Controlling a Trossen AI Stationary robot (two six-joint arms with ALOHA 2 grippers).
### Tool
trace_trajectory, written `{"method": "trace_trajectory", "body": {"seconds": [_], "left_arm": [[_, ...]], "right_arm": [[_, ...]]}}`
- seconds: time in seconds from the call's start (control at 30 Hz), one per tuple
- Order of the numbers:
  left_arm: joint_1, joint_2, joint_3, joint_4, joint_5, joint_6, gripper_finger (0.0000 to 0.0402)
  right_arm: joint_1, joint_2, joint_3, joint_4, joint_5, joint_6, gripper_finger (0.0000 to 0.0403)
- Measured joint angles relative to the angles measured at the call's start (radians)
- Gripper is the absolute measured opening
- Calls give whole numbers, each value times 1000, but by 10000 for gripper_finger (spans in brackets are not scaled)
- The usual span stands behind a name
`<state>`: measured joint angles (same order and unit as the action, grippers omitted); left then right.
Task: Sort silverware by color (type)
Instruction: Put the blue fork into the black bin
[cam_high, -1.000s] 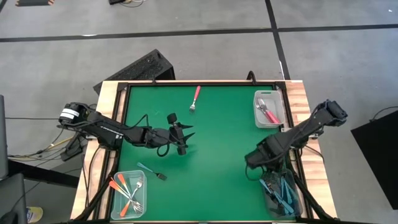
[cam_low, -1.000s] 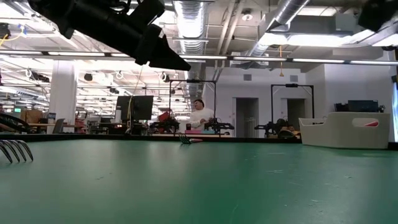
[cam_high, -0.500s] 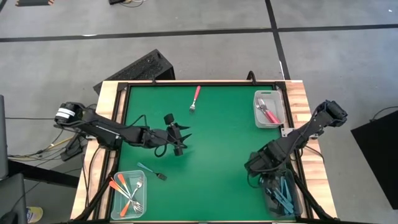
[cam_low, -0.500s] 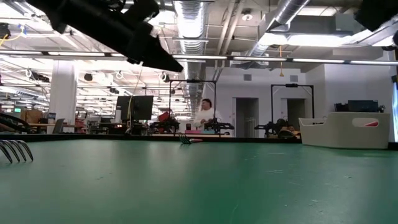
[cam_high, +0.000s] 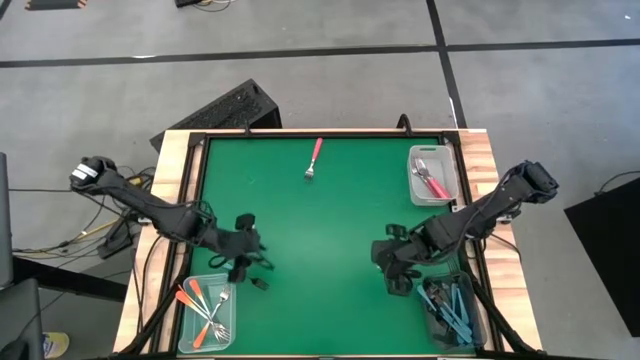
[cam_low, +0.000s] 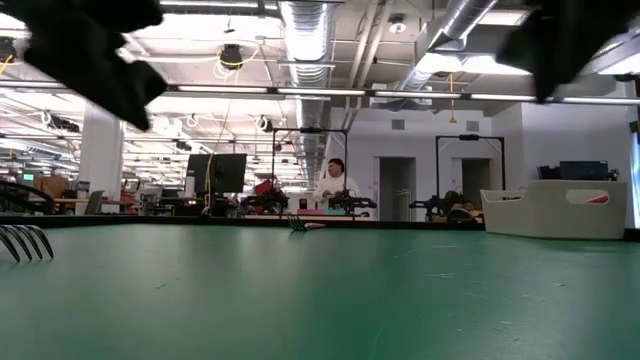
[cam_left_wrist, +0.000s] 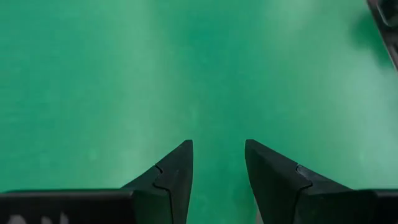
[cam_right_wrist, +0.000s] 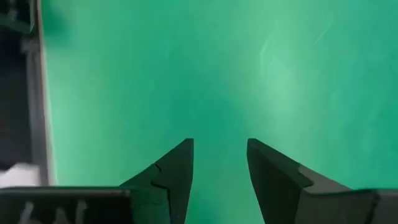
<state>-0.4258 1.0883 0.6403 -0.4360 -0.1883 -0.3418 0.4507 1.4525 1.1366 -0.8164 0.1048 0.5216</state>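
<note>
On the green desk (cam_high: 330, 230), both dark arms reach inward over its near half. The left pincer (cam_high: 243, 262) hangs near the near-left corner, just above a light blue fork (cam_high: 258, 282) of which only the tine end shows beside it; its fingers (cam_left_wrist: 177, 165) stand apart with nothing but bare green between them. The right pincer (cam_high: 385, 262) hovers over bare desk beside the near-right bin, its fingers (cam_right_wrist: 177, 163) likewise parted and holding nothing. Three clear bins sit at the edges: the near-right bin (cam_high: 472, 322) holds the blue forks (cam_high: 452, 305), the near-left bin (cam_high: 190, 330) holds orange forks (cam_high: 198, 305), and the far-right bin (cam_high: 414, 185) holds pink-red forks (cam_high: 433, 183). One pink-red fork (cam_high: 314, 159) lies alone near the far edge, tines toward the desk's middle, well apart from both pincers.
</note>
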Motion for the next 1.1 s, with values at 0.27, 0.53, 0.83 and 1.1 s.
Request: {"method": "trace_trajectory", "body": {"seconds": [0.27,0.53,0.83,1.1], "left_arm": [[-72,131,-51,45,27,59,135],[-74,237,-51,71,243,31,135],[-76,335,-45,37,257,-11,135],[-76,341,-34,34,191,54,60]], "right_arm": [[-57,0,0,154,165,-113,173],[-68,0,0,224,168,-139,173],[-68,0,0,228,168,-139,173],[-68,0,0,228,199,-138,173]]}}
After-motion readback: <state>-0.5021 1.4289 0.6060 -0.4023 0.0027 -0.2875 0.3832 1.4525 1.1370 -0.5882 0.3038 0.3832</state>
